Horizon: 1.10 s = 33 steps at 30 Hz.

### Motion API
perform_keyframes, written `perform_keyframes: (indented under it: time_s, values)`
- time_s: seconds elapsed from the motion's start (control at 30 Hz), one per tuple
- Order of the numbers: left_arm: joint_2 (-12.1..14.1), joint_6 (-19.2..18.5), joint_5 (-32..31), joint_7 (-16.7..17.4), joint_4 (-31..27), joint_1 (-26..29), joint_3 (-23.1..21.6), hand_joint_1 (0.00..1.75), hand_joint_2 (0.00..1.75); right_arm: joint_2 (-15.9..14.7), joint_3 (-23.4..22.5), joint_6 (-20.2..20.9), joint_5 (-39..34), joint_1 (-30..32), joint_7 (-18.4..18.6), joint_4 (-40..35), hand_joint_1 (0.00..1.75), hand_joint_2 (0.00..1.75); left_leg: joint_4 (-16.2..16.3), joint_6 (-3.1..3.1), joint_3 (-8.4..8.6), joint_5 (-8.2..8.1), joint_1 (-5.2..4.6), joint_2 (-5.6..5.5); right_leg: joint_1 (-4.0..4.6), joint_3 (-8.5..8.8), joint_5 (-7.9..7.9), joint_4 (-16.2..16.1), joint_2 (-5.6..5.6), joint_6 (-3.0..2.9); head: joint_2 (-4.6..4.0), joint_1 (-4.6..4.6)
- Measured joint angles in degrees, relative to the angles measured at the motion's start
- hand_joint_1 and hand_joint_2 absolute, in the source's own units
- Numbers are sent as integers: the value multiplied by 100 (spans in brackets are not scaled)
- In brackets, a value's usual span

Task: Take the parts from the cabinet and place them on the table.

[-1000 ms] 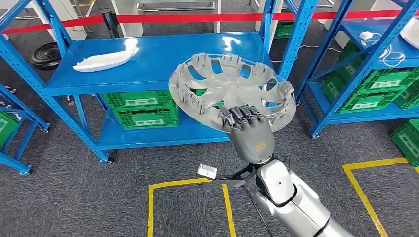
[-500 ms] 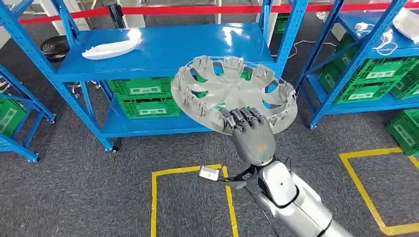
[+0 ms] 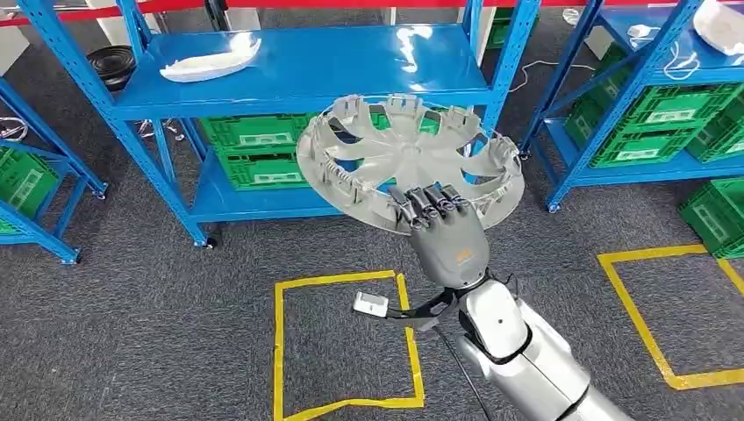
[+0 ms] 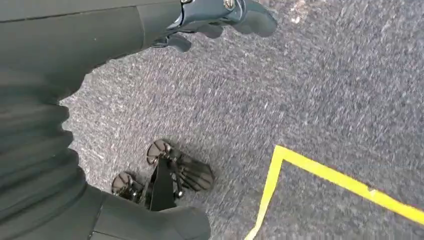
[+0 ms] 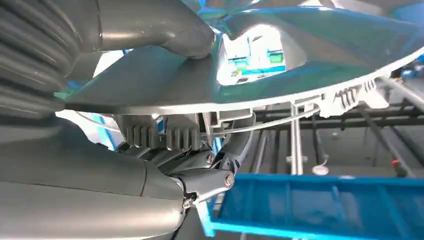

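Grey hubcap [image 3: 410, 162] was held off the floor by the right hand [image 3: 449, 243], inner ribbed side up, tilted slightly, in front of the blue shelf rack [image 3: 307, 66]. Dark fingers [image 3: 427, 204] were curled over the near rim of the hubcap; in the right wrist view the thumb [image 5: 155, 25] pressed on one face of the hubcap [image 5: 300, 65] and the fingers [image 5: 210, 175] clamped the other, so the rim was gripped between them. Silver right arm [image 3: 518, 351] rose from the lower edge of the head view. Left hand [image 4: 220, 17] hung over the grey carpet floor [image 4: 325, 90], fingers held open with nothing in them. A white curved part [image 3: 211, 61] lay on the top board of the blue shelf rack, well apart from the hubcap. Green crates [image 3: 259, 153] sat on the lower shelf. A second blue rack [image 3: 632, 96] with green crates stood to the right. Yellow tape squares [image 3: 346, 342] marked the floor below the hubcap, with a small white camera [image 3: 370, 304] on the right wrist's bracket over the nearer one.
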Motion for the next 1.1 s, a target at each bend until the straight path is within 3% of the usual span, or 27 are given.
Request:
perform_keyframes:
  time_s: [0.03, 0.07, 0.13, 0.2, 0.23, 0.27, 0.3, 0.37, 0.43, 0.53, 0.57, 0.6, 0.63, 0.7, 0.73, 0.77, 0.8, 0.83, 0.87, 0.9, 0.93, 0.97, 1.07, 1.1]
  values:
    - [0, 0, 2, -4, 0, 10, 0, 0, 175, 4, -5, 0, 0, -9, -27, 4, 175, 175, -27, -39, -17, 60, -15, -7, -6, -27, 54, -59, -7, -39, 0, 0]
    - [7, -2, 9, -9, 0, 11, 0, 0, 175, 37, -11, 4, -2, -31, -63, 9, 175, 175, 3, -72, -72, -20, -17, -9, -82, -49, 119, -117, -44, -60, 0, 0]
    - [13, -11, 24, -7, 0, 18, 2, 0, 175, 112, -53, 31, -20, -80, -101, 37, 175, 175, 462, -137, -195, -566, -5, -21, -92, -136, 206, -112, -48, -123, 0, -35]
    - [24, -11, 37, -7, -2, 4, 2, 0, 175, 164, -68, 35, -28, -112, -103, 63, 175, 175, 1339, -199, -415, -1090, 30, -19, -92, -249, 296, -92, -60, -120, 0, -31]
    - [26, -13, 37, -9, -2, 5, 2, 0, 175, 184, -68, 37, -26, -122, -105, 85, 175, 175, 1684, -223, -460, -1168, 39, -17, -94, -325, 337, -62, -68, -116, 0, -33]
    - [33, -13, 37, -11, -2, 8, 2, 0, 175, 208, -70, 42, -24, -129, -112, 101, 175, 175, 1746, -238, -395, -1059, 50, -17, -100, -404, 372, -27, -71, -104, 0, -35]
    - [37, -15, 35, -11, -2, 8, 2, 0, 175, 234, -74, 48, -20, -142, -120, 118, 175, 175, 1585, -243, -231, -857, 59, -17, -107, -480, 388, 0, -70, -93, 0, -33]
    - [55, -11, 20, 13, -4, -4, 2, 0, 175, 291, -83, 83, -17, -157, -175, 142, 175, 175, 754, -238, 367, -492, 70, -17, -119, -599, 439, 63, -65, -43, 0, -35]
    - [68, 9, 68, 37, -4, -30, 2, 0, 175, 365, -101, 125, -20, -173, -203, 149, 175, 175, -67, -187, 907, -779, 42, -69, -102, -676, 499, 106, -39, 36, 0, -24]
    - [68, 22, 109, 28, -2, -26, 2, 0, 175, 463, -101, 142, -37, -210, -227, 166, 175, 175, -75, -88, 819, -736, 3, -29, -98, -721, 647, 68, -9, 122, 0, -26]
    - [68, 26, 109, 26, -2, -17, 4, 0, 175, 481, -103, 144, -46, -212, -254, 175, 175, 175, -121, -4, 789, -680, 46, 24, -100, -756, 646, 76, 13, 159, 0, -33]
    - [77, 26, 109, 24, -2, -20, 4, 0, 175, 494, -101, 149, -50, -213, -273, 177, 175, 175, -123, 62, 760, -633, 57, 63, -122, -816, 507, 190, 4, 190, 0, -24]
    - [83, 26, 109, 20, -7, -26, 4, 0, 175, 509, -103, 149, -55, -215, -278, 179, 175, 175, -118, 110, 712, -601, 57, 92, -120, -952, 243, 525, 6, 207, 0, -24]
    - [85, 26, 129, 11, -7, -26, 4, 0, 175, 531, -101, 186, -55, -209, -276, 188, 175, 175, -96, 135, 615, -551, 47, 171, -121, -1309, -237, 1462, 8, 246, 0, -24]
    - [85, 26, 153, -13, -7, -21, 7, 0, 175, 535, -101, 218, -39, -199, -273, 188, 175, 175, -68, 132, 559, -530, 45, 215, -121, -1434, -376, 1842, 7, 256, 0, -24]
    - [85, 44, 155, -35, -7, -17, 7, 0, 175, 544, -101, 247, -31, -184, -273, 188, 175, 175, -39, 128, 509, -514, 45, 264, -122, -1410, -370, 1920, 5, 256, 0, -24]
    - [83, 55, 155, -46, -7, -18, 7, 0, 175, 544, -101, 254, -31, -175, -269, 188, 175, 175, -13, 124, 475, -509, 45, 312, -124, -1243, -259, 1708, -3, 250, 0, -24]
    - [83, 59, 153, -48, -7, -19, 7, 0, 175, 546, -103, 258, -26, -176, -267, 188, 175, 175, 15, 119, 449, -506, 46, 366, -123, -932, -70, 1260, -34, 237, 0, -22]
    - [79, 59, 153, -48, -7, -21, 7, 0, 175, 553, -103, 258, -26, -179, -262, 188, 175, 175, 45, 114, 434, -507, 45, 415, -116, -580, 110, 709, -146, 216, 0, -22]
    - [76, 61, 153, -50, -7, -23, 7, 0, 175, 564, -107, 258, -26, -183, -256, 186, 175, 175, 76, 88, 430, -514, 41, 471, -92, -293, 130, 204, -402, 189, 0, -24]
    - [76, 61, 153, -52, -9, -22, 7, 0, 175, 588, -109, 258, -24, -181, -256, 186, 175, 175, 97, 45, 410, -516, -9, 514, -25, -286, 106, 140, -500, 146, 0, -26]
    - [76, 63, 153, -61, -9, -20, 7, 0, 175, 595, -116, 260, -22, -189, -254, 181, 175, 175, 94, 13, 404, -498, -3, 571, -31, -315, 143, 140, -372, 98, 0, -26]
    - [72, 129, 153, -28, -7, -28, 9, 0, 175, 601, -151, 262, -15, -181, -276, 181, 175, 175, 76, -77, 410, -470, 0, 728, -33, -386, 226, 102, -188, -7, 0, -26]
    - [74, 158, 153, -13, -7, -29, 9, 0, 175, 610, -164, 264, -15, -181, -280, 181, 175, 175, 147, -135, 366, -564, 36, 482, -72, -394, 268, 82, -149, -43, 0, -28]
